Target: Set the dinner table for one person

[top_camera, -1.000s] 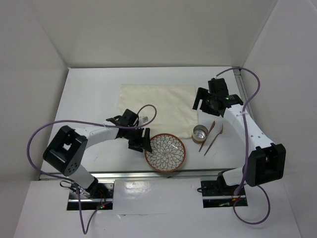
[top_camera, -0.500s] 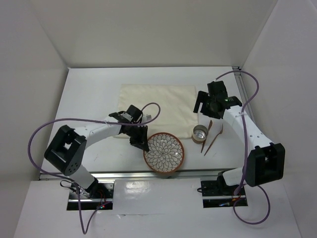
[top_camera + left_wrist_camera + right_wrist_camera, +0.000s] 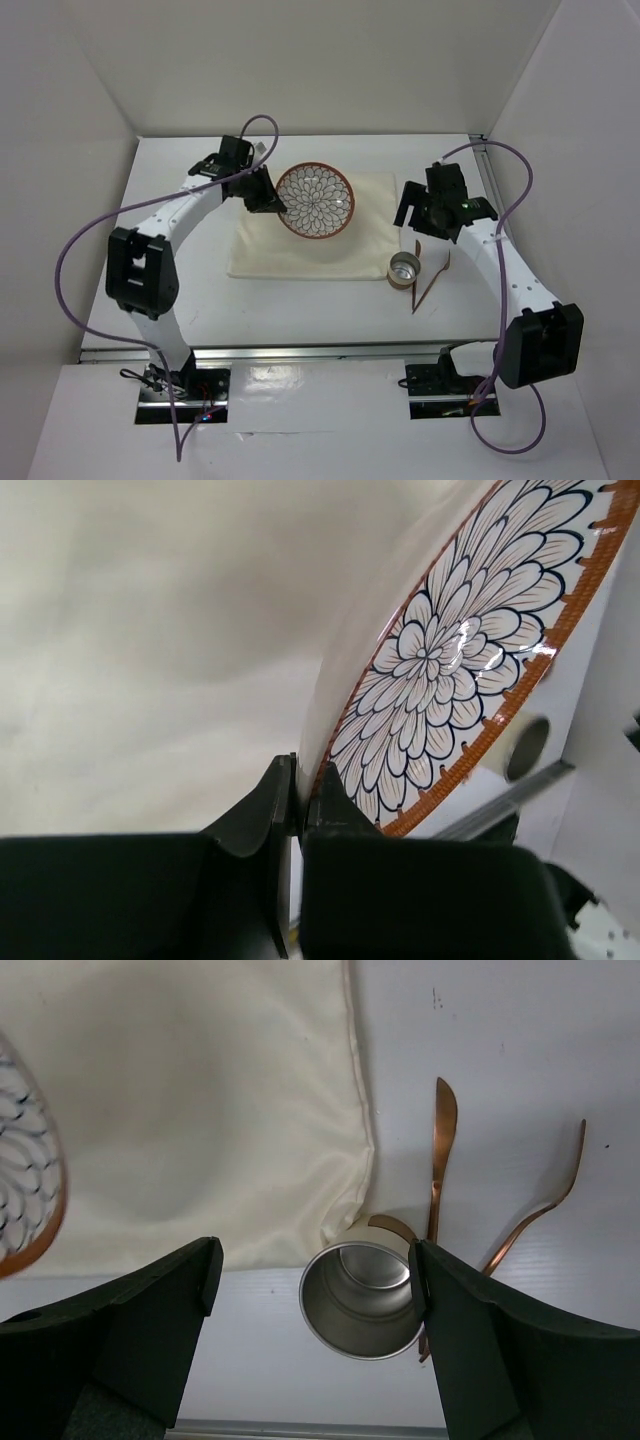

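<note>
A plate point(image 3: 318, 201) with a blue petal pattern and an orange rim hangs tilted above the cream cloth point(image 3: 330, 250) on the white dinner table point(image 3: 190, 300). My left gripper point(image 3: 270, 200) is shut on the plate's left rim. In the left wrist view the rim of the plate point(image 3: 450, 650) sits pinched between the black fingers of the left gripper point(image 3: 298, 785). My right gripper point(image 3: 415, 218) hovers open above the metal cup point(image 3: 404, 268). The right wrist view shows the cup point(image 3: 362, 1295) standing below the wide-open right gripper point(image 3: 313, 1260), untouched.
A copper knife point(image 3: 441, 1150) and fork point(image 3: 545, 1205) lie on the table just right of the cup, which touches the corner of the cloth point(image 3: 200, 1100). A metal rail point(image 3: 300, 352) runs along the near edge. White walls enclose the back and sides.
My left gripper shut on the plate's rim near the front edge. It then lifted the plate and carried it back over the cloth. The right gripper hardly moved and stayed open.
</note>
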